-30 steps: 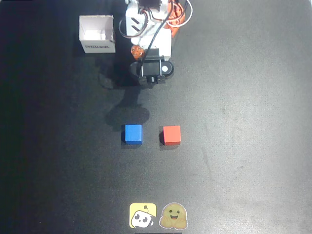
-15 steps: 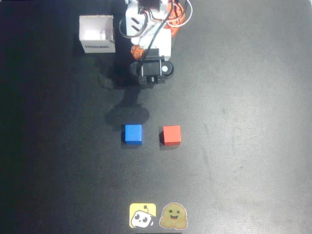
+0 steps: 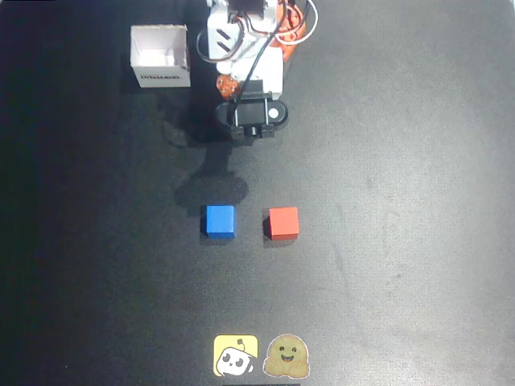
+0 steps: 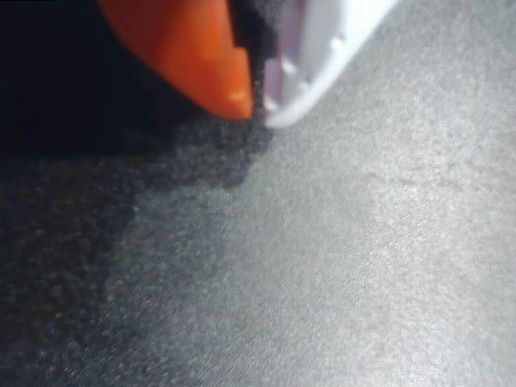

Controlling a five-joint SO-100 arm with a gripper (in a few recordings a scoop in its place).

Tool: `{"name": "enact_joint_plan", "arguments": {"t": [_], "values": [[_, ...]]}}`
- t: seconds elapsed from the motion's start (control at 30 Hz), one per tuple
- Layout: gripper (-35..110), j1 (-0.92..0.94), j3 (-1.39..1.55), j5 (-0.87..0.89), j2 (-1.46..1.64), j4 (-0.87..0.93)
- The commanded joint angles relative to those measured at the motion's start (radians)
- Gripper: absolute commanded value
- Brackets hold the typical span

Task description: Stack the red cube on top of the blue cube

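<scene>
While overhead shows the blue cube (image 3: 219,221) beside the red cube (image 3: 283,223), the wrist view shows jaws pressed together.

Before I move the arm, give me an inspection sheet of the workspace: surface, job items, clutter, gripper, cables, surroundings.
Surface: black table, matte, faint scuffs, no spills seen.
Job's things: blue cube and red cube sit side by side, apart, blue to the left in the overhead view; not stacked.
Clutter: open white cardboard box at top left; two stickers at the bottom edge.
Gripper: gripper shut, orange and white fingertips together, holding nothing, above bare table, short of the cubes.
Cables: black cable and red and white wires run along the arm, off the table.
Surroundings: nothing seen.
</scene>
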Motion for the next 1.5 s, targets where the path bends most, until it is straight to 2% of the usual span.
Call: {"name": "enact_joint_plan", "arguments": {"t": [0.0, 0.2, 0.43, 0.87, 1.13, 1.37, 1.47], "values": [[0, -0.005, -0.009, -0.015, 0.003, 0.000], [0, -0.014, -0.138, -0.018, -0.086, 0.028], [0, -0.035, -0.546, -0.020, -0.637, 0.000], [0, -0.176, -1.019, 0.067, -1.325, -0.101], [0, -0.222, -1.155, 0.143, -1.543, -0.156], [0, -0.221, -1.201, 0.170, -1.612, -0.169], [9, -0.227, -1.204, 0.170, -1.624, -0.195]]}}
